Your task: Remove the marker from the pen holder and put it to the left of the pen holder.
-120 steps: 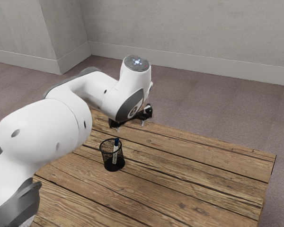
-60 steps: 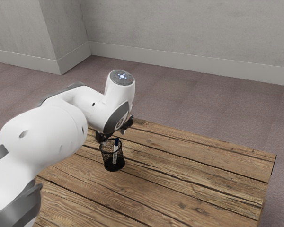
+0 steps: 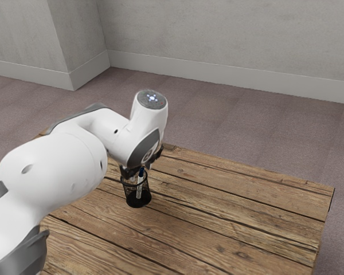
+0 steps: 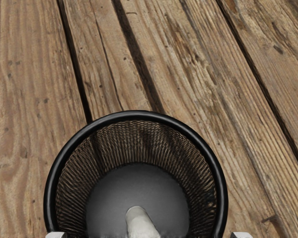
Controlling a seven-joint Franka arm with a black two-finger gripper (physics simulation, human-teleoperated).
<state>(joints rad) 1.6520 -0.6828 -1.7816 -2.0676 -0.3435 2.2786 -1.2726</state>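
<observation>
Just over the rim of the black mesh pen holder point(image 3: 136, 201), my gripper point(image 3: 142, 164) stands open with its two fingers wide apart. The marker point(image 3: 139, 188), white with a dark blue upper end, leans upright inside the holder. From the wrist view, the holder's round rim point(image 4: 136, 115) and dark floor lie below my hand, and the marker's white body point(image 4: 140, 224) is inside. My gripper point(image 4: 148, 235) has its fingertips at opposite sides of the rim, with the marker between them but not gripped.
The holder stands on a wooden plank table point(image 3: 218, 212) with dark gaps between its boards. The table's far edge runs behind my hand, and its corner is at the exterior view's right. Grey walls point(image 3: 229, 40) stand beyond the floor.
My hand has come down and toward the exterior view's left, from above and behind the holder to just over its rim. The holder and marker have stayed in place.
</observation>
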